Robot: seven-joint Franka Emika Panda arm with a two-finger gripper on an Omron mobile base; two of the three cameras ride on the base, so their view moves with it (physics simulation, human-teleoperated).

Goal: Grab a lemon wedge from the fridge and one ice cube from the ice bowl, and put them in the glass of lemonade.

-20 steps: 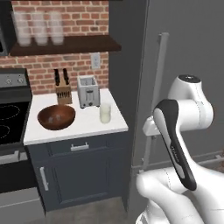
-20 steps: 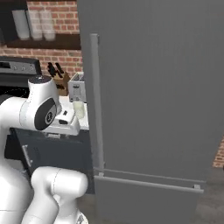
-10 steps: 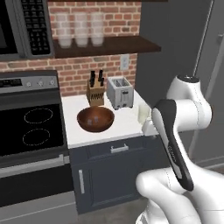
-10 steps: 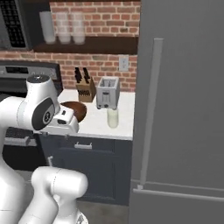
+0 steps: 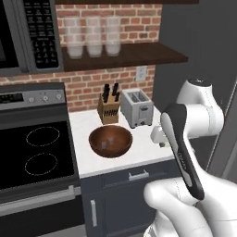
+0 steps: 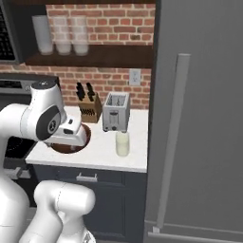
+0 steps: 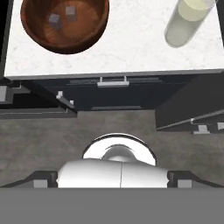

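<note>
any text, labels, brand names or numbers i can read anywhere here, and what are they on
Nothing can be quoted; no legible text.
Microwave keypad: rows of pale marks on its buttons, too small and blurred to read.
Stove control panel: round knobs and a dark display strip, no readable characters.
Toaster, knife block, fridge, glass of lemonade: no label or brand visible.

The toaster (image 6: 116,112) is taken as landmark on the counter (image 6: 99,151). The knife block (image 6: 88,106) is set just to its left, against the wall. The ice bowl (image 5: 110,141) is placed before and left of it, with two ice cubes (image 7: 62,16) lying inside. The glass of lemonade (image 6: 122,143) stands just before it. The fridge (image 6: 199,118) is found to its right, the stove (image 5: 34,152) far left, and a shelf (image 5: 120,54) bearing three jars (image 5: 94,36) above.
</note>
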